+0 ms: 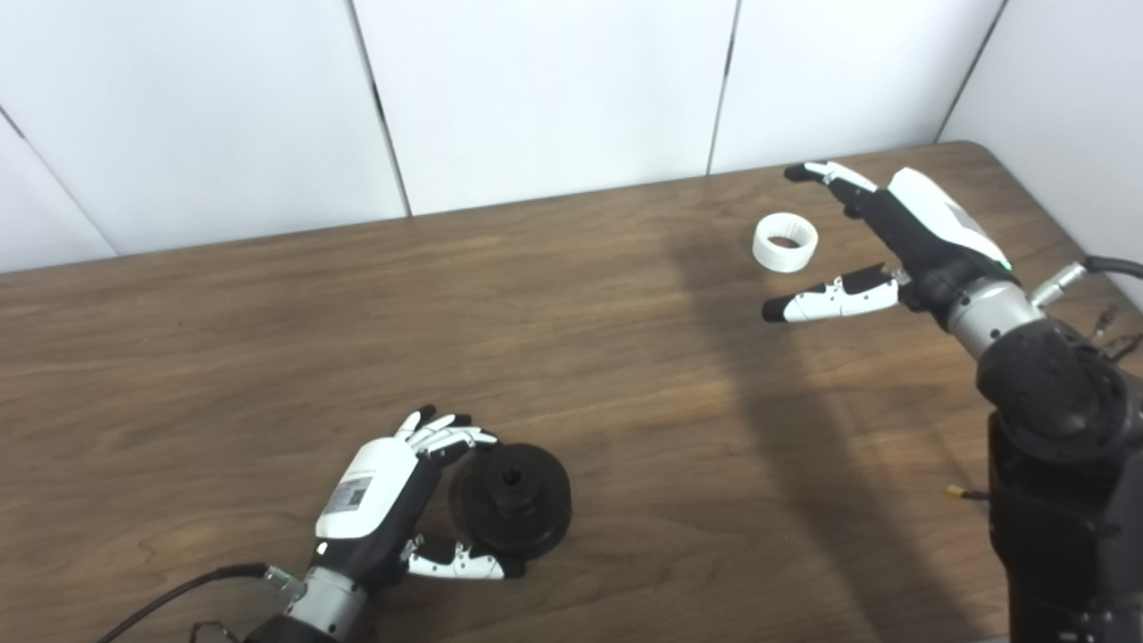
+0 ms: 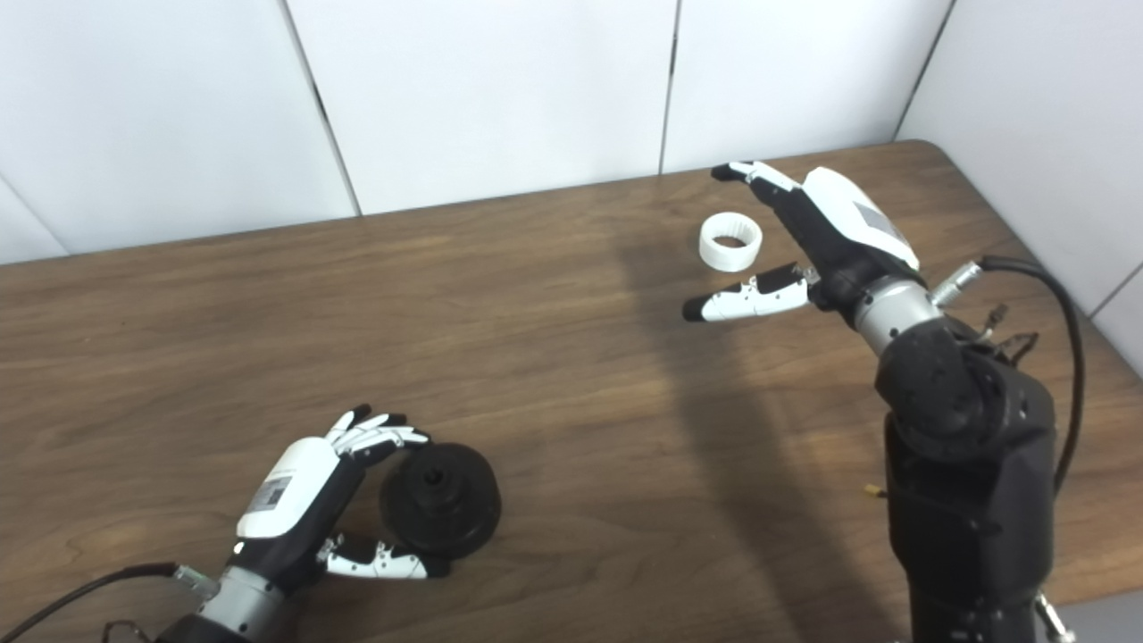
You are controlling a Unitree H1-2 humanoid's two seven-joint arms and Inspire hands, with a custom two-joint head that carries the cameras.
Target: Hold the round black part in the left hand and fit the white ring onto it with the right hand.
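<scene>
The round black part (image 1: 512, 499) lies flat on the wooden table (image 1: 357, 357) near its front left, with a small hub in its centre. My left hand (image 1: 393, 496) rests beside it, fingers curled over its far left edge and thumb under its near edge, closed on it. The white ring (image 1: 785, 241) sits on the table at the back right. My right hand (image 1: 880, 241) hovers just right of the ring, open, with fingers stretched past its far side and thumb spread on its near side. Neither touches the ring.
White wall panels (image 1: 536, 89) close off the table's far edge and right side. A black cable (image 2: 1063, 339) loops off the right forearm near the table's right edge. Another cable (image 1: 170, 594) trails from the left wrist at the front edge.
</scene>
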